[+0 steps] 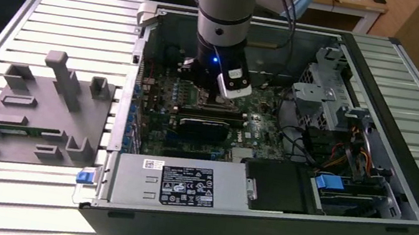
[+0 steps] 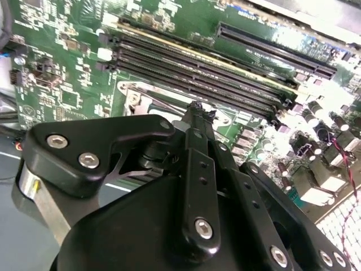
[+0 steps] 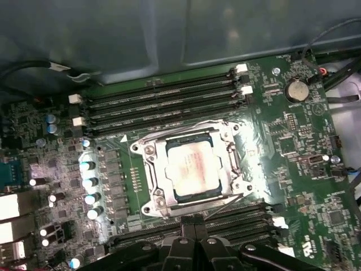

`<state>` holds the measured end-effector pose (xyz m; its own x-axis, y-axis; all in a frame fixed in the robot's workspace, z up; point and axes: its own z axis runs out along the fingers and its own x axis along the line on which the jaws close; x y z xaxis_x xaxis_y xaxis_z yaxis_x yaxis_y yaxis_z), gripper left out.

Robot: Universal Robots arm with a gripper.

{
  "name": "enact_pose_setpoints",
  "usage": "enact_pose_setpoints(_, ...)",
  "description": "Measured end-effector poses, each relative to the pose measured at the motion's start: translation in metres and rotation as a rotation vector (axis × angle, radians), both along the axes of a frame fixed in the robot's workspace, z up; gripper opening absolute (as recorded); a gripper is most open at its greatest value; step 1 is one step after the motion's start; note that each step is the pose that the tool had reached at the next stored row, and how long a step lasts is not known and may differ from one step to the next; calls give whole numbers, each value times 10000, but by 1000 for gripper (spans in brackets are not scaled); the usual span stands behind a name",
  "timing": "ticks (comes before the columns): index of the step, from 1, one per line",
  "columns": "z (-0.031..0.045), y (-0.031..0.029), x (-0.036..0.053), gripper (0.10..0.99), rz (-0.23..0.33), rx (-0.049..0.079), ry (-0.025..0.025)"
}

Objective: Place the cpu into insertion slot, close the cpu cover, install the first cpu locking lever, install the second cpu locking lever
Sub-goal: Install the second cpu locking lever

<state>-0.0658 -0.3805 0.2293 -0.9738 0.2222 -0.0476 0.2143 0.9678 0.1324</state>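
1. First wrist view looks straight down on a green motherboard [image 3: 293, 169]. Just beyond the gripper [image 3: 194, 240], the cpu [image 3: 192, 169] lies flat in the insertion slot [image 3: 223, 200], a pale silver-grey square with a faint pinkish sheen.
2. The cpu cover [image 3: 158, 169], a thin shiny metal frame with a square window, lies down around the chip, its rim catching bright glare. The chip's top shows through the window.
3. Long black memory slots [image 3: 163, 99] run on the far side of the socket from the gripper, and more lie between the socket and the gripper.
4. Second wrist view shows the gripper's black linkage close up, its fingertips [image 2: 196, 113] drawn together to a narrow point just above the socket's metal edge, with nothing seen between them.
5. Exterior view shows the arm [image 1: 221, 25] reaching down into an open computer case [image 1: 384, 76], which lies on a slatted metal table [image 1: 66, 13].
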Motion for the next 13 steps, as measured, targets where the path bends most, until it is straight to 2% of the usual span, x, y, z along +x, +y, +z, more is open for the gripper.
enact_pose_setpoints(7,-72,-103,-26,106,10,301,-1)
enact_pose_setpoints(9,-86,-123,-38,106,18,434,-1)
enact_pose_setpoints(13,-111,-153,-63,106,39,779,-5)
